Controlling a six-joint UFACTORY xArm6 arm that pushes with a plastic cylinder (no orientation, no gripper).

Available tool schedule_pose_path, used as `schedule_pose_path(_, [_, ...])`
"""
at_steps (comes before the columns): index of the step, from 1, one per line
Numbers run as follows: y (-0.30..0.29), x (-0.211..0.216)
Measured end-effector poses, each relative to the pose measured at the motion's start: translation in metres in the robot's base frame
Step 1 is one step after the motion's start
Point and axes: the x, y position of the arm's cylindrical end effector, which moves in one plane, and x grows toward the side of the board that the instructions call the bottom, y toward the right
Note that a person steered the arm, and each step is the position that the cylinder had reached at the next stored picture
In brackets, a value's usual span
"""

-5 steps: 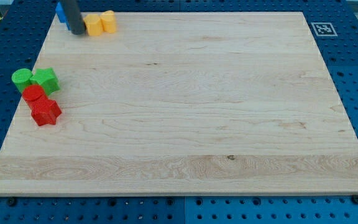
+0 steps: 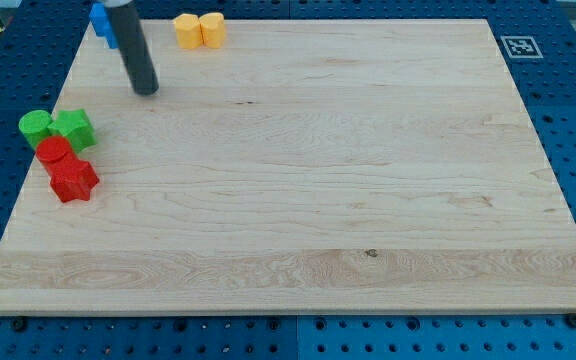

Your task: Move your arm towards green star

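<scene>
Here, my tip [image 2: 146, 91] on bare board, up-right of the green star [image 2: 74, 128]; no jaws.

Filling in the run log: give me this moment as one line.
tip: bare board, up-right of green star | contact: none | green star: beside green cylinder, above red blocks

readable text: none, no words or numbers anywhere | only sign: a black-and-white square marker [image 2: 520, 46], kinda QR-style | sits on: desk [image 2: 308, 200], the corner at the view's top right | pattern too small to decode
</scene>
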Motion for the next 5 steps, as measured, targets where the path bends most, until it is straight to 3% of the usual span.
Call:
schedule_pose_path(1, [0.0,0.032])
schedule_pose_path(5, [-0.014,0.04])
